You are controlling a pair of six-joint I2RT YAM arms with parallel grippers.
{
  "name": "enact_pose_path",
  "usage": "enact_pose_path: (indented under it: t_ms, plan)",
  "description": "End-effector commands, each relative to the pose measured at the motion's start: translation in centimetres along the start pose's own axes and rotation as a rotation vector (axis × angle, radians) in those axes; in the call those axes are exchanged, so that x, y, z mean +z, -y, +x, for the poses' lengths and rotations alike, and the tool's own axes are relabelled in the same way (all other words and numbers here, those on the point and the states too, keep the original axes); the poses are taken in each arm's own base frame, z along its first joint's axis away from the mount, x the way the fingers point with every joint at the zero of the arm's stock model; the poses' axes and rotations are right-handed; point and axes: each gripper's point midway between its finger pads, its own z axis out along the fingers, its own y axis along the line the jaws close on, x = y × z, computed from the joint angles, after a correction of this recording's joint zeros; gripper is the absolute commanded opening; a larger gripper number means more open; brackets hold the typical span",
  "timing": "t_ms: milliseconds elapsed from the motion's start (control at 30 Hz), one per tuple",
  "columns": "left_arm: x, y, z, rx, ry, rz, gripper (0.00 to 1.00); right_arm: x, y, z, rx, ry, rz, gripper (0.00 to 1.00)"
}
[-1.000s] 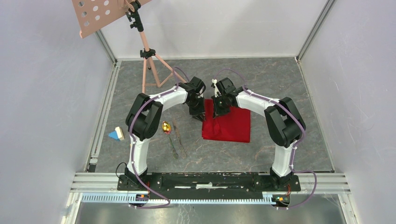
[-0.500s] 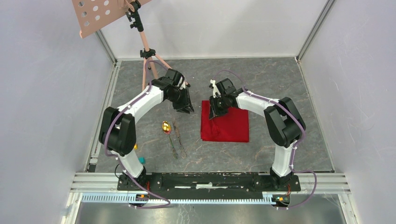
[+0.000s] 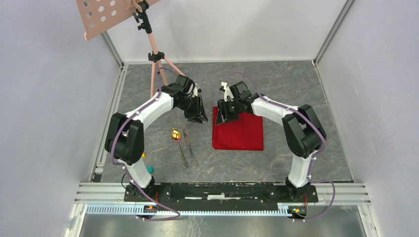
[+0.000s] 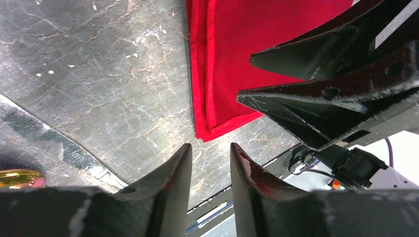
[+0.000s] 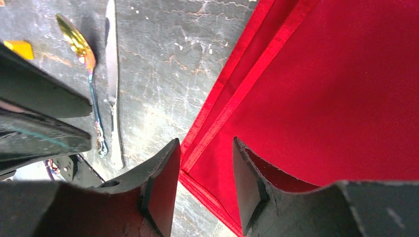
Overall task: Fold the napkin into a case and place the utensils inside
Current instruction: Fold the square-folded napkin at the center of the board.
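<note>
Left of napkin [image 3: 238, 132], utensils [image 3: 181, 148] lengthwise near-to-far

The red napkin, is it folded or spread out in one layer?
Folded: the napkin shows stacked layers of edge at its corner in both wrist views.

Cloth and metal
I'm seeing the napkin [image 3: 238, 131] as velvety cloth; left of it the spoon [image 3: 175, 134] is gleaming glossy gold.

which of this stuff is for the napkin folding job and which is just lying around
For the job: red napkin.
Lying about: gold spoon, knife, pink music stand, yellow block.
</note>
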Motion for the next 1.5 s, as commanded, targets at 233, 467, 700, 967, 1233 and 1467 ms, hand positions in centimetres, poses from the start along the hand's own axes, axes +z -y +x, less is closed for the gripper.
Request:
enact_pose_path:
  t_ms: [233,467,700,967,1233,1467]
  plan:
    - [3.4,1.9,-1.2,-0.01,-0.032,0.049,0.53,-4.5,3.2,-2.0,0.026,0.163,-0.011,0.5]
    - [7.3,1.7,-2.8,-0.097,-0.041,0.044,0.43,-3.4,4.3,-3.1,0.046,0.204,-0.047,0.5]
    - [9.8,-0.7,-3.0,-0.142,-0.033,-0.037,0.32,-1.2,4.0,-4.5,0.041,0.223,-0.074,0.43]
    - [10.7,-2.2,-2.4,-0.155,-0.043,-0.08,0.2,1.8,3.5,-2.9,0.015,0.171,-0.076,0.29]
    - [11.3,-2.7,-1.7,-0.176,-0.058,-0.087,0.14,3.3,3.4,0.5,-0.016,0.107,-0.119,0.25]
    - [11.7,-3.1,-1.2,-0.193,-0.067,-0.086,0.12,3.9,3.4,3.5,-0.029,0.06,-0.154,0.24]
